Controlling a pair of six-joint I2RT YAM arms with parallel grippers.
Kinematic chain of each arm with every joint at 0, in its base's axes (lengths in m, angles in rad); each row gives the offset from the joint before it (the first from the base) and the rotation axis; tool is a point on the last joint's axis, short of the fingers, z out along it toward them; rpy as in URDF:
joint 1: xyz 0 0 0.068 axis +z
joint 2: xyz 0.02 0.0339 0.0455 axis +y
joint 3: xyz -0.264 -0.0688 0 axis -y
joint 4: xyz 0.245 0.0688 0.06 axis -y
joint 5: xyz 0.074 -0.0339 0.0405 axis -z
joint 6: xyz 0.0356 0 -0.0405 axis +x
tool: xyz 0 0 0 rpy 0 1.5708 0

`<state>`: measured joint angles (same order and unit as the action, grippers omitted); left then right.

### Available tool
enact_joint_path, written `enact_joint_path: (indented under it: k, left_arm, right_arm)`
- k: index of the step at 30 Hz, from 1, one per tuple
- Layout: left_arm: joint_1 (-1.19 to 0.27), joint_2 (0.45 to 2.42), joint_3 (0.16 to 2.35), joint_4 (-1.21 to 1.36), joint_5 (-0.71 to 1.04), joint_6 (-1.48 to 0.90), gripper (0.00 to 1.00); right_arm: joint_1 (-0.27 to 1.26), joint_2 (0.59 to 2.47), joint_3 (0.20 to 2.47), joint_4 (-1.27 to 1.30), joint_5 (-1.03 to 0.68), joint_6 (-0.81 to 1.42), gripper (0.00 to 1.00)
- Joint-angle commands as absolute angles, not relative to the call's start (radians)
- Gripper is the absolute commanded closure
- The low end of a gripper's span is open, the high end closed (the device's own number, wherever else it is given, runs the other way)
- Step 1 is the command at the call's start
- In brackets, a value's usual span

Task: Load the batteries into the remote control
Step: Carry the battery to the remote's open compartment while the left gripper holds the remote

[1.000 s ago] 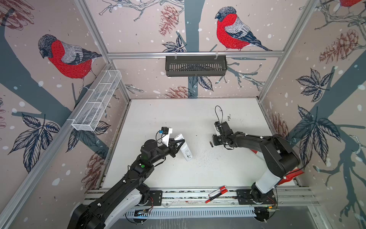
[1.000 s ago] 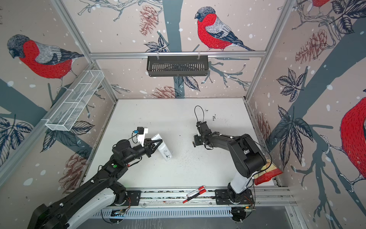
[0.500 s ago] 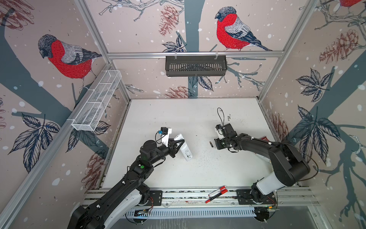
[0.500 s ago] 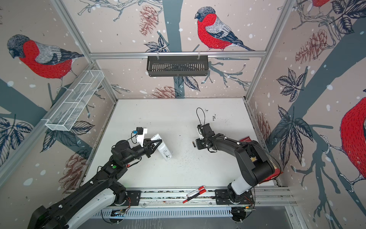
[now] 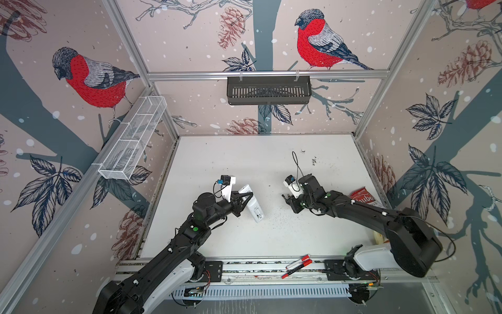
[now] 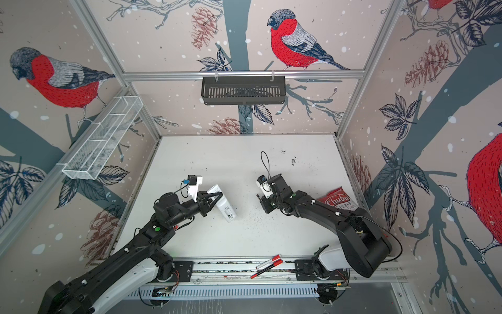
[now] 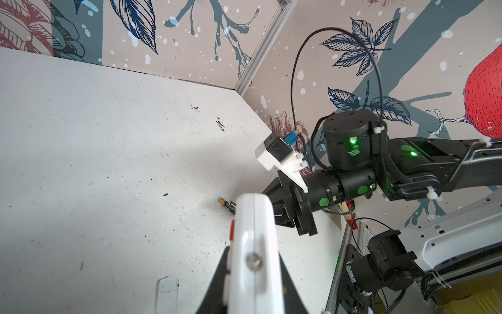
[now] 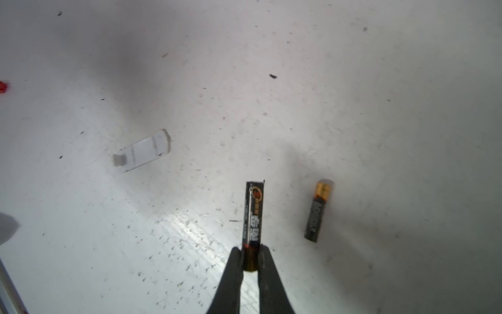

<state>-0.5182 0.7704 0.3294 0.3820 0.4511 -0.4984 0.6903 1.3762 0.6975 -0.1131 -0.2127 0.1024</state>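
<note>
Nearest you, a red-and-white and a red-and-black marker pen (image 5: pixel 297 266) lie on the front rail, off the bench (image 5: pixel 244 157) and clear of both arms. Mid-bench on the left, your left gripper (image 5: pixel 244 198) is clamped on the remote control (image 5: pixel 254 206), which hangs tilted with its lower end towards the bench; I can't tell whether that end touches. Well apart across the bench, your right gripper (image 5: pixel 288 202) faces it, low down. Both top views are too coarse to show what it carries. The right wrist view settles it: the right gripper (image 8: pixel 251 258) is pinched tight on one end of a battery (image 8: pixel 254 217), which sticks straight out ahead of it. A second battery (image 8: pixel 318 212) lies loose on the bench just beside it, copper end away from the gripper, and a small white cover (image 8: pixel 144 151) lies farther off. In the left wrist view the remote control (image 7: pixel 252 244) fills the foreground edge-on and hides the right gripper's tips; one battery (image 7: pixel 227 204) with a copper end peeks out beside it. Farther right, a red chips bag (image 5: pixel 362 198) lies by the side wall, partly hidden by the right arm. At the back hangs a black basket (image 5: pixel 269 91), with a white wire basket (image 5: pixel 133 146) on the left wall.
</note>
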Motion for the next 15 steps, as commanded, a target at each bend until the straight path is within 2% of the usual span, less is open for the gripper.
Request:
enact_joint_path:
  k: [1,15]
  left_arm:
    - [-0.514,0.779,0.325,0.445,0.468,-0.506,1.00]
    - [-0.515,0.910,0.227,0.648,0.475,-0.596,1.00]
  right_arm:
    - [0.756,1.338,0.686,-0.026,-0.229,0.084,0.87]
    - [0.935,1.137,0.540,0.120,-0.175,0.173,0.87]
